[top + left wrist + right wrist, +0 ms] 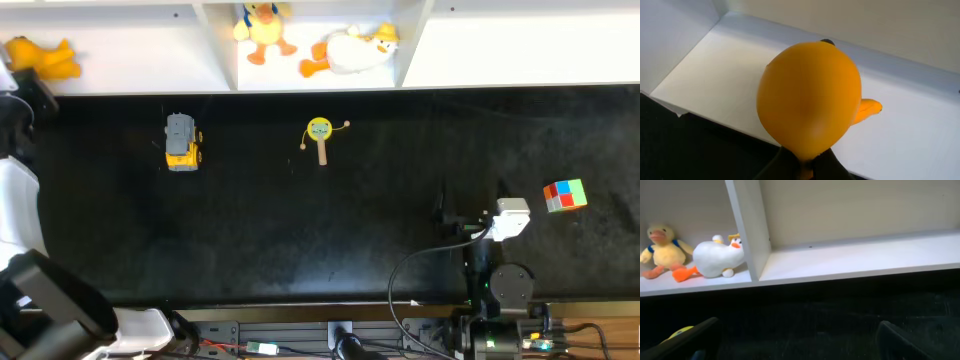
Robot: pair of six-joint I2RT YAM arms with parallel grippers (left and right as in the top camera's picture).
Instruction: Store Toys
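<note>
An orange plush duck (42,57) lies in the left compartment of the white shelf (130,70), and my left gripper (24,84) is shut on it. In the left wrist view the orange plush duck (809,97) hangs over the shelf floor (715,80), pinched at its lower end by my left gripper (805,167). A yellow and grey toy truck (182,142), a yellow rattle (320,135) and a colour cube (565,195) lie on the black table. My right gripper (468,203) stands open and empty over the table's right part, left of the cube.
The middle compartment holds a yellow duck (262,25) and a white goose (350,48); both show in the right wrist view too, the yellow duck (661,247) and the white goose (715,259). The right compartment (865,255) has a bare floor. A shelf divider (747,230) separates them.
</note>
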